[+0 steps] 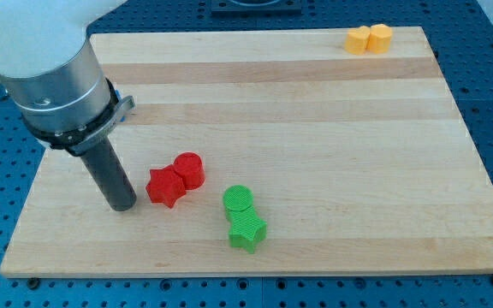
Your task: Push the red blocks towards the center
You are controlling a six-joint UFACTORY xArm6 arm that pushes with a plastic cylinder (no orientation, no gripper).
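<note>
A red star block (165, 186) and a red round block (189, 169) sit touching each other on the wooden board (315, 103), left of its middle and toward the view's bottom. My tip (123, 205) rests on the board just to the left of the red star block, a small gap apart from it. The rod rises up to the view's left into the arm's grey cuff.
A green round block (239, 201) and a green star block (247, 231) touch each other to the right of and below the red pair. Two yellow blocks (369, 39) sit together at the board's top right edge.
</note>
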